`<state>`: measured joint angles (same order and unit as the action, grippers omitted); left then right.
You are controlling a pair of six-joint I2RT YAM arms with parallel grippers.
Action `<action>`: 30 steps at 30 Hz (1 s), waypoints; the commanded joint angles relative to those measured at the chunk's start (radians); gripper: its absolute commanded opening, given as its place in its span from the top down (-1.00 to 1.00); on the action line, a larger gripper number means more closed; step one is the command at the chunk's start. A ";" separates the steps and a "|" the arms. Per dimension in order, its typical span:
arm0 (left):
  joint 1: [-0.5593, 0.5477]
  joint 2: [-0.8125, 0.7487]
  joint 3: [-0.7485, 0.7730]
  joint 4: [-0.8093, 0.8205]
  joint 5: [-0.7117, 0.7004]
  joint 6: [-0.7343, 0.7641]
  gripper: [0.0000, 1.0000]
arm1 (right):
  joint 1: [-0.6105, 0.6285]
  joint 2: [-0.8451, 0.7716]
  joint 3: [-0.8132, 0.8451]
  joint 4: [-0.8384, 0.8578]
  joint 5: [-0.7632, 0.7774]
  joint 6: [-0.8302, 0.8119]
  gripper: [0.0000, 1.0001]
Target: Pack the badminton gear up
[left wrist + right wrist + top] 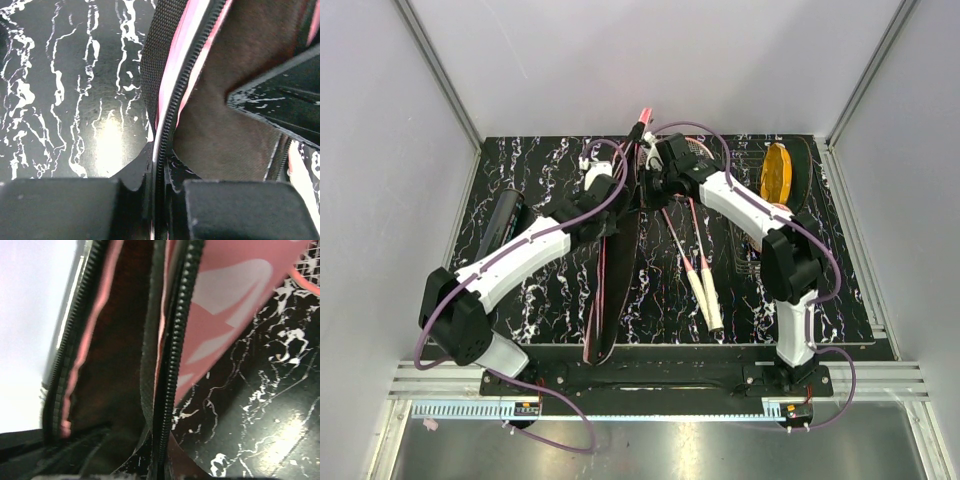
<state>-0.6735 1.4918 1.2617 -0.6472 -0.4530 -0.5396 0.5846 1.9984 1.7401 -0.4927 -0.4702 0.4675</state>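
the black marbled table (550,300) carries everything. the long pink cover (612,280) runs from the far middle toward the near edge, its mouth lifted and spread between the two arms. two rackets (703,285) lie just right of it, white handles pointing near, heads hidden by the right arm. the black tube (505,222) lies at the left, well apart. the left hand (160,187) is clamped on one zipper edge (170,125) of the cover. the right hand (157,460) is pinched together on the other edge. the step looks like holding the mouth open. pull both edges evenly and outward, since each grip has only thin tape that could slip free.
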 commanded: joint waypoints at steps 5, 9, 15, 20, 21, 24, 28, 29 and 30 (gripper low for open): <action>0.080 -0.044 0.027 -0.091 -0.107 -0.197 1.00 | 0.004 0.046 0.067 -0.106 0.151 -0.122 0.40; 0.141 -0.041 0.004 -0.057 -0.030 -0.235 1.00 | 0.006 -0.009 0.033 -0.099 0.134 -0.115 -0.06; 0.198 -0.021 0.016 -0.074 -0.016 -0.307 1.00 | 0.006 -0.150 -0.059 -0.099 0.260 -0.098 -0.71; 0.198 -0.070 0.013 -0.106 -0.116 -0.353 1.00 | 0.000 -0.245 -0.163 -0.102 0.438 -0.101 -0.99; 0.198 -0.076 0.011 -0.112 -0.130 -0.353 1.00 | 0.000 -0.250 -0.174 -0.099 0.488 -0.105 -0.99; 0.196 -0.091 0.027 -0.144 -0.159 -0.343 1.00 | -0.022 -0.236 -0.206 -0.099 0.501 -0.130 -1.00; 0.196 -0.071 0.050 -0.138 -0.107 -0.274 1.00 | -0.057 -0.149 -0.191 -0.116 0.475 -0.191 -0.83; 0.196 -0.064 0.050 -0.128 -0.073 -0.260 1.00 | -0.058 -0.107 -0.186 -0.118 0.473 -0.207 -0.77; 0.196 -0.050 0.050 -0.114 -0.059 -0.244 1.00 | -0.060 -0.084 -0.180 -0.121 0.473 -0.234 -0.60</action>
<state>-0.4812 1.4441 1.2633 -0.8146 -0.5316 -0.8402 0.5415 1.8168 1.5555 -0.5926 -0.0338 0.3214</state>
